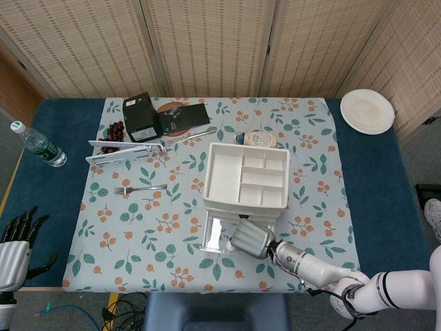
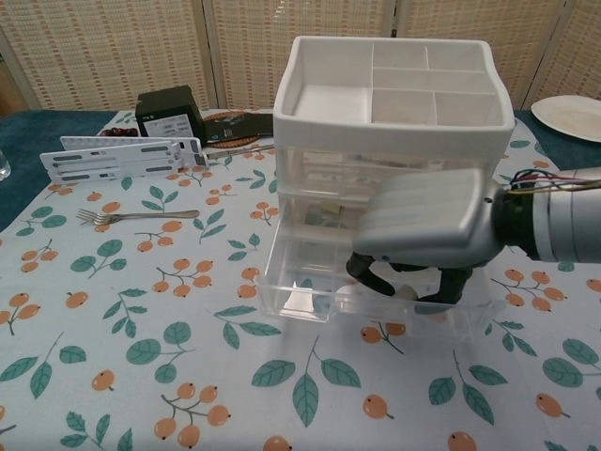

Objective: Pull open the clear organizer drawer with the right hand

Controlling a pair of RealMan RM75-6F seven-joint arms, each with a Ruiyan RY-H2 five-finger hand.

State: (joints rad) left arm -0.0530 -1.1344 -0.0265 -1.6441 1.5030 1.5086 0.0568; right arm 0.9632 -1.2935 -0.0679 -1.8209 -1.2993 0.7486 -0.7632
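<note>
One drawer (image 2: 310, 282), the lowest of the organizer (image 2: 394, 103), is pulled partway out, front wall hooked by right hand (image 2: 427, 230) fingers; if overpulled, it could come free and tip

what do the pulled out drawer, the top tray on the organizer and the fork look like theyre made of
Drawer: clear glossy plastic, probably; the tablecloth shows through it.
Top tray: opaque white, matte, likely plastic; moulded dividers.
Fork: thin, silvery and shiny, apparently metal.
</note>
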